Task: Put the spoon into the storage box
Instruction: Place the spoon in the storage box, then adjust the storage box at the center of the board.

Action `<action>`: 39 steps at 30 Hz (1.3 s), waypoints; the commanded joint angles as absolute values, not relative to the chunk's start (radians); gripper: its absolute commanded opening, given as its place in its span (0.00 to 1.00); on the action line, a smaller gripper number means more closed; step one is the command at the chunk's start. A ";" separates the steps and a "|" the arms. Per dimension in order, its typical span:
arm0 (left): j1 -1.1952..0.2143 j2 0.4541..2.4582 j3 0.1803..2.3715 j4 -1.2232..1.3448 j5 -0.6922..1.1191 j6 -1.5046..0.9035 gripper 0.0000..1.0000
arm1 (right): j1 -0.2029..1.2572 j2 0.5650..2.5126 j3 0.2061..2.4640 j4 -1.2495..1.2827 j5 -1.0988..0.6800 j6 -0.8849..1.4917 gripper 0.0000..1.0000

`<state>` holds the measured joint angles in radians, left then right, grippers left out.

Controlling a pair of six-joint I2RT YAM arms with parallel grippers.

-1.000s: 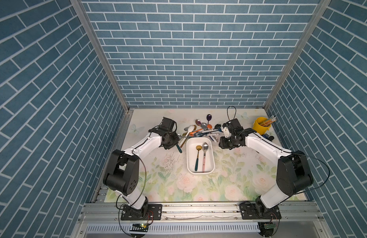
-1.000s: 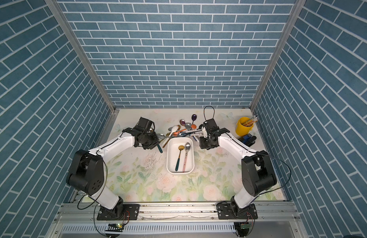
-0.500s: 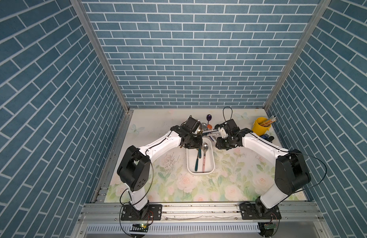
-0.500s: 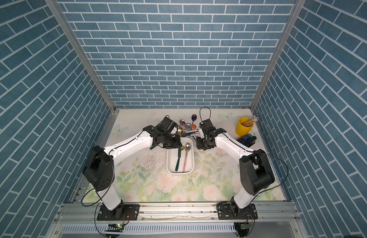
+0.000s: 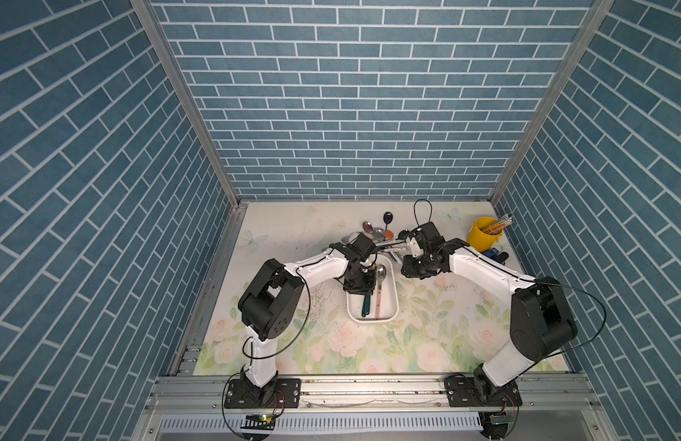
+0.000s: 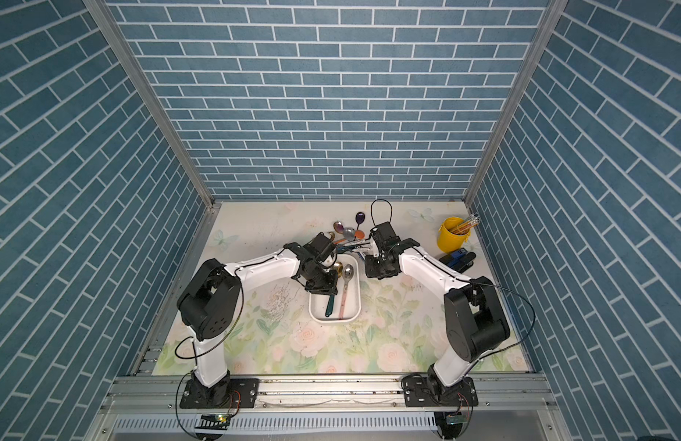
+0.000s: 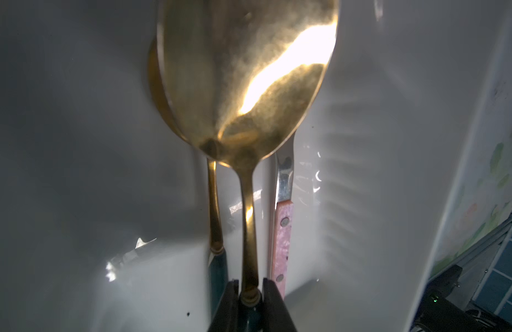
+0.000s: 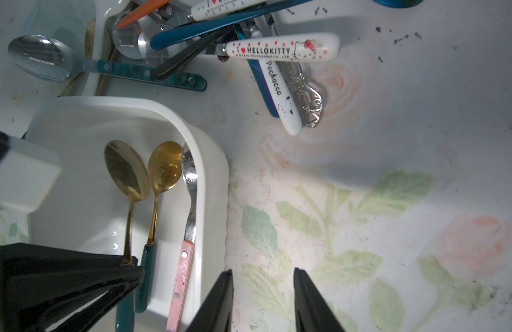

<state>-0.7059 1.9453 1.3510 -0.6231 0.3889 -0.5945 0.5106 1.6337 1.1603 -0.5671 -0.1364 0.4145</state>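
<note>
- Left claw (image 7: 250, 299) pinches gold spoon (image 7: 243, 86) inside storage box (image 8: 209, 178); release pending.
- Green-handled spoon (image 8: 164, 169), pink-handled spoon (image 8: 186, 253) lie in box.
- Right claw (image 8: 262, 276) spread, empty; spoon pile (image 8: 197, 28) sits on counter (image 8: 364, 201).

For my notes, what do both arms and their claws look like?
Left arm and right arm: white shells, bulky black joints, thin black cables looping beside them. Left claw and right claw: black, tapered fingers.
</note>
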 commanded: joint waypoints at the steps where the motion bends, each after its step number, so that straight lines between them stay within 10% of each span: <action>1: -0.715 1.968 1.340 -0.620 0.419 -0.601 0.14 | 0.514 1.625 1.145 -0.577 -0.124 0.430 0.39; 39: -0.532 1.782 1.593 -0.781 0.006 -0.304 0.84 | 0.584 1.936 1.423 -0.584 -0.114 0.366 0.37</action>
<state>-0.5495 1.7927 1.5967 -0.7372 0.0906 -0.3813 0.5747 1.9182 1.3994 -0.5613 -0.1093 0.3950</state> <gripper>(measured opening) 0.836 0.374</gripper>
